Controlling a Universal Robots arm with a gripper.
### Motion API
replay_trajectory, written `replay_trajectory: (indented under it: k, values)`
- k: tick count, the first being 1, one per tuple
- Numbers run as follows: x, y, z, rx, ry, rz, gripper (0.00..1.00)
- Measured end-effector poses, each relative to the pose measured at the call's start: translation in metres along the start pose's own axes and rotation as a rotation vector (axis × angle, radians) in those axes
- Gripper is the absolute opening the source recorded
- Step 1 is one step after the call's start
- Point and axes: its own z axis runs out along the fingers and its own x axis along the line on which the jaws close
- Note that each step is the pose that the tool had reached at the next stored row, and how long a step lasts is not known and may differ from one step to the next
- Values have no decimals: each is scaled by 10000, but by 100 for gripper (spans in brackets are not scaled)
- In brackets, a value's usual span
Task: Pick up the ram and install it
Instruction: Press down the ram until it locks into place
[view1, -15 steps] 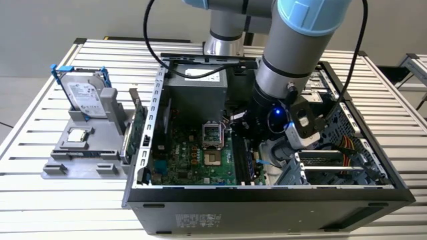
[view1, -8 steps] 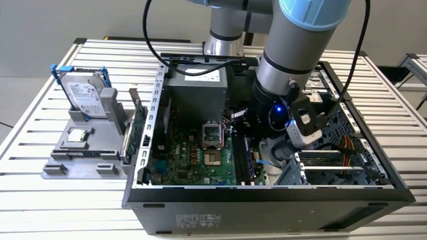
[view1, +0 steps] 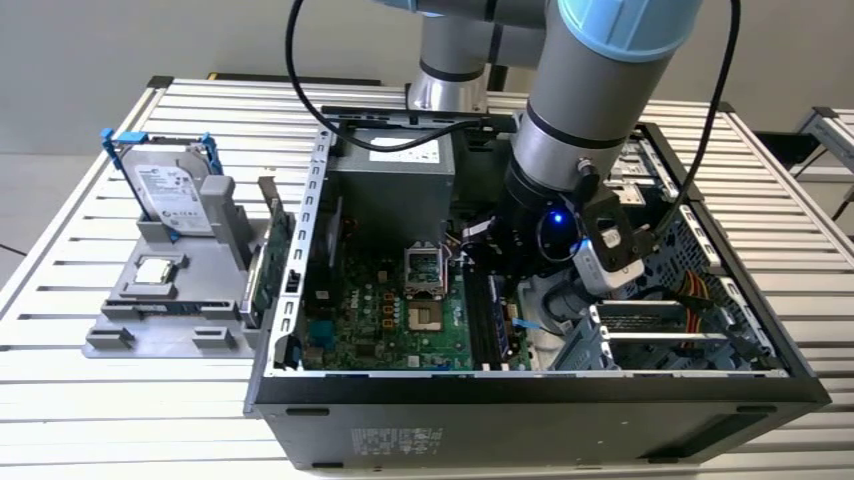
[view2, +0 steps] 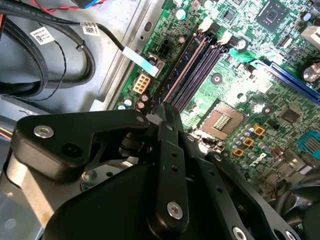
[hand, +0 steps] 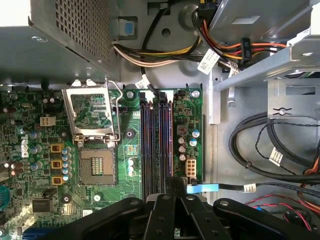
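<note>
A slatted metal table (view1: 80, 420) carries an open black computer case (view1: 534, 400) with a flat, matte near wall. Inside it lies a green motherboard (view1: 387, 310), densely studded with small cylindrical capacitors and a square CPU socket (hand: 95, 150) whose metal frame stands open.

On the exterior view's right of the socket run the long, narrow, dark memory slots (hand: 155, 140), parallel to one another. The gripper (hand: 173, 186) hangs low inside the case over these slots. In both wrist views its black, angular fingers (view2: 165, 107) look pressed together, tips meeting just above the slots; its matte black links are joined by shiny round screws.

The ram (view1: 276, 265) is right at the gripper. It is a thin stick standing on its long edge in one of the slots; a larger green circuit card stands at the right side of a gray moulded holder (view1: 160, 310), just outside the case's left wall, on the exterior view's left.

The same holder carries a small square silver chip (view1: 158, 270) lying flat. Farther back, a silver hard drive (view1: 174, 190) with a blue handle stands upright.

Deeper in the case sits a boxy gray power supply (view1: 394, 190) with a perforated side. Bundled black, yellow and red cables (hand: 160, 50) curl beside it. The arm (view1: 587, 110), a smooth silver tube with a pale blue cap, comes down from above the far side.
</note>
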Motion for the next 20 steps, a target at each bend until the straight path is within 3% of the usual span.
replay_trajectory:
  k: [16, 20]
  values:
    - [0, 0, 0, -3, -1, 189, 0]
    - [0, 0, 0, 1, 0, 11, 0]
